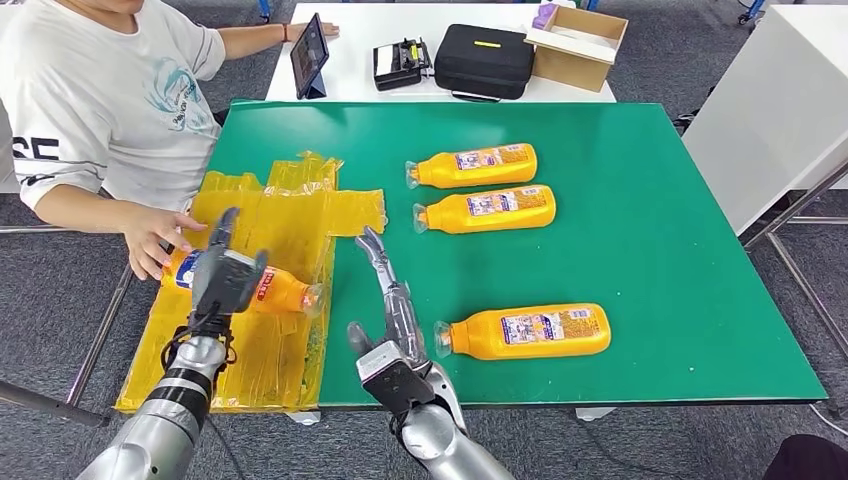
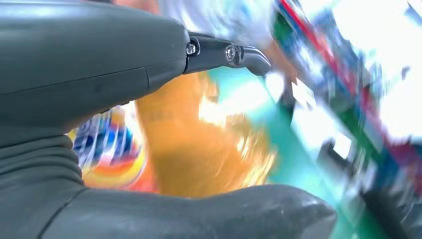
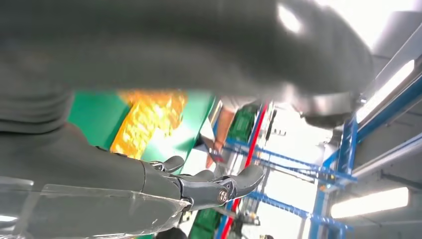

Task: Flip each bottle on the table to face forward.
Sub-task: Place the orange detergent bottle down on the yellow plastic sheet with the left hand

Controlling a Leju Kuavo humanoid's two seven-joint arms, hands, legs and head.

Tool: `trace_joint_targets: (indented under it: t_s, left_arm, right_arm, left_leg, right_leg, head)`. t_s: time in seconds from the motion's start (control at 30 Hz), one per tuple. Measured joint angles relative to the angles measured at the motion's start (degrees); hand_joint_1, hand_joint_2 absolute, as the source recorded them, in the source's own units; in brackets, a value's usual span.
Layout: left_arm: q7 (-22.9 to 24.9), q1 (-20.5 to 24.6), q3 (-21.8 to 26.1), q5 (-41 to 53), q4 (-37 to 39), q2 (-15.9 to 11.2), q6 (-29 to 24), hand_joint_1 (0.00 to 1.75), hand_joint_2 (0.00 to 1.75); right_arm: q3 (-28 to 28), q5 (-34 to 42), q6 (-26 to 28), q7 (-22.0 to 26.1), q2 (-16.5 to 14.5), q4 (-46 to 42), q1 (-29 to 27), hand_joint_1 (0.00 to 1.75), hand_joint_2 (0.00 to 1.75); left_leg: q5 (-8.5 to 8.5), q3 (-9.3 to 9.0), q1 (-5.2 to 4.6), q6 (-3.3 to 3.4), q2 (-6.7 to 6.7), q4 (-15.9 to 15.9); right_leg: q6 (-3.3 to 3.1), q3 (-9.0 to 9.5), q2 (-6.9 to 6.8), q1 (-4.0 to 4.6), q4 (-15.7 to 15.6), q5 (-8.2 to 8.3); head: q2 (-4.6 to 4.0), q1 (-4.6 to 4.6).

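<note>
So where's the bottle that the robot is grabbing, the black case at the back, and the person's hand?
bottle in the left hand (image 1: 283,291), head view, on its orange body near the neck.
black case (image 1: 484,60), head view, middle of its lid.
person's hand (image 1: 152,240), head view, back of the hand.

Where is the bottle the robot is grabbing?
In the head view, the bottle lies on the yellow sheet at the table's left side, under the robot's left hand, beside a person's hand.

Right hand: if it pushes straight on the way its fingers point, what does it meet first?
Probably nothing soon: the right hand points up the bare green table, between the yellow sheet and the nearest bottle. Depth is unclear.
</note>
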State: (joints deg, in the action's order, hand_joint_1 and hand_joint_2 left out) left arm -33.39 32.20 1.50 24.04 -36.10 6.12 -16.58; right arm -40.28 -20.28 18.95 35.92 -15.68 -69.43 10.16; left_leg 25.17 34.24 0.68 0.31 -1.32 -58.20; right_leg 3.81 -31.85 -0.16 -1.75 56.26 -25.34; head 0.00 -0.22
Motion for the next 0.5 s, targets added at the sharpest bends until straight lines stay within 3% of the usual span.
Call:
trace_joint_targets:
  t_s: [0.03,0.17,0.37,0.43,0.5]
  left_arm:
    - [-0.12,-0.31,1.56,-3.72,-1.10,0.53,0.55,0.00,0.00]
    - [-1.46,-1.39,6.58,-12.26,-3.48,1.68,2.29,0.00,1.75]
    - [-4.34,-7.15,9.51,-15.08,-9.93,2.22,-0.09,0.00,1.75]
    - [-4.84,-9.56,9.64,-12.79,-13.07,2.32,-2.80,0.00,1.75]
    - [-4.95,-12.05,9.61,-9.85,-16.27,2.35,-5.07,0.00,1.75]
  right_arm:
    - [-0.07,-1.90,1.00,-0.71,0.11,0.12,0.08,0.00,1.75]
    - [-0.17,-10.59,3.61,-5.73,1.60,1.40,1.63,0.00,1.75]
    - [6.58,-18.76,4.05,-14.40,7.44,2.00,6.18,0.00,1.75]
    - [8.72,-20.86,0.10,-18.25,9.93,2.00,7.39,0.00,1.75]
    - [10.42,-19.85,-7.65,-21.21,13.58,2.00,8.72,0.00,1.75]
  left_leg:
    - [0.00,0.03,0.00,0.00,0.02,0.00]
    - [0.00,0.12,0.00,0.00,0.08,0.00]
    - [0.00,0.13,-0.05,0.00,0.09,-0.03]
    - [0.00,0.12,-0.06,0.01,0.08,-0.04]
    - [0.01,0.14,-0.06,0.01,0.02,-0.05]
  right_leg:
    - [0.00,-0.04,0.02,0.00,0.00,0.00]
    - [0.00,-0.16,0.08,0.00,-0.01,0.00]
    - [0.02,-0.16,0.09,-0.07,-0.03,0.02]
    - [0.02,-0.16,0.08,-0.07,-0.04,0.02]
    - [0.03,-0.16,0.04,-0.07,-0.06,0.02]
  head:
    - [0.00,0.01]
    - [0.00,0.02]
    - [0.00,0.02]
    - [0.00,0.01]
    - [0.00,0.00]
